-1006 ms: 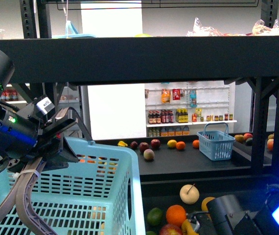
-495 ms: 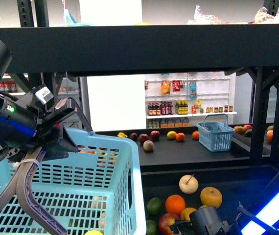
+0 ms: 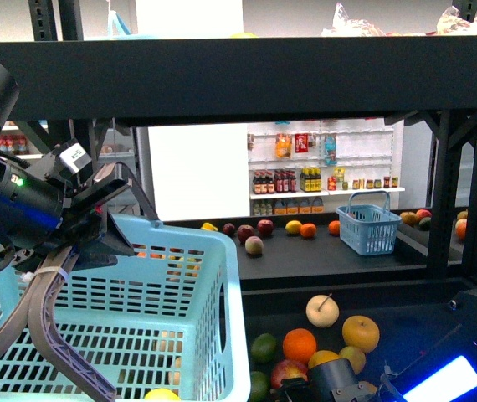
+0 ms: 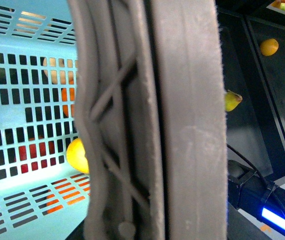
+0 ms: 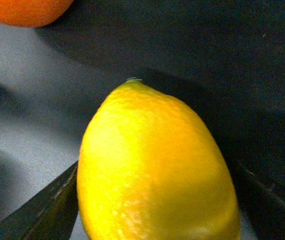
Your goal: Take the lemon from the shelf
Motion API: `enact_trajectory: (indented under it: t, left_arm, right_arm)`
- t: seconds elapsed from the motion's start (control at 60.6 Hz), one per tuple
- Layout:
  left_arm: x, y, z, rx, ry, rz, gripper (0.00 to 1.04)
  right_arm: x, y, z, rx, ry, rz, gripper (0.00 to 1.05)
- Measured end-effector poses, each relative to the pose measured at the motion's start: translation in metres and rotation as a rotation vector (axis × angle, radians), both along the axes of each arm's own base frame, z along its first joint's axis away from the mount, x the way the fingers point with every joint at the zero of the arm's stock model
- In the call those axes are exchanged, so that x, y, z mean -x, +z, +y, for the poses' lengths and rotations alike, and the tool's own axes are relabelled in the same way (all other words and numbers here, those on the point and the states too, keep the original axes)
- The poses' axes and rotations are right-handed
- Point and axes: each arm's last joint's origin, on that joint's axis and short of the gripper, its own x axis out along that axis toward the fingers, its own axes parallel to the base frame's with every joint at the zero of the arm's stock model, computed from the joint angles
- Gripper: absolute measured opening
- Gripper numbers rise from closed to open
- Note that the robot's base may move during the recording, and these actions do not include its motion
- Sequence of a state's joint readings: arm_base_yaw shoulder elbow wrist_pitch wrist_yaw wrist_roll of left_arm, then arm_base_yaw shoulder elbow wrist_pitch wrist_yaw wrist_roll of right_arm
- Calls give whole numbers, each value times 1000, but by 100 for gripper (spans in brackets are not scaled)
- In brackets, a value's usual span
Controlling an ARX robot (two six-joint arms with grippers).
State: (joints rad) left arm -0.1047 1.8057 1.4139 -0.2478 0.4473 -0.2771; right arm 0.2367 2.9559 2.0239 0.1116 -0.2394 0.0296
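Note:
The lemon point(image 5: 152, 165) fills the right wrist view, bright yellow, with my right gripper point(image 5: 155, 220) shut on it and a dark finger point(image 5: 47, 210) on each side. It is just above the grey tray floor of the shelf point(image 3: 264, 79), the big black rack. In the front view the right gripper point(image 3: 326, 387) is low among the lower tier's fruit, and the lemon is hard to make out there. My left gripper point(image 3: 96, 239) is shut on the grey basket handle point(image 3: 50, 327) of a light blue basket point(image 3: 188, 285). That basket handle point(image 4: 182, 125) blocks most of the left wrist view.
Around the right gripper lie an orange point(image 3: 300, 344), a lime point(image 3: 264, 347) and a pale round fruit point(image 3: 323, 311). An orange point(image 5: 22, 10) lies close to the lemon. The middle tier holds a small blue basket point(image 3: 369, 224) and scattered fruit point(image 3: 255, 244). A yellow fruit point(image 4: 77, 155) lies in my basket.
My right arm has dropped lower and slid left among the lower tier's fruit. The left arm and its basket have hardly moved.

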Motion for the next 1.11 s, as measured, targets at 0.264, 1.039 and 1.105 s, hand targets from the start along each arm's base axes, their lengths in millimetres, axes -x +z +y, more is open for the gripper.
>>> enact_trajectory:
  t: [0.264,1.039,1.105]
  left_arm:
    - [0,0,0,0,-1,0,27]
    - [0,0,0,1,-1,0,27]
    - [0,0,0,1,-1,0,27]
  right_arm:
    - [5,1,-3,10,-11,4,68]
    - [63,285,-140,-188,-201,-410,67]
    - [71,309,-128,-252,-158,-434,67]
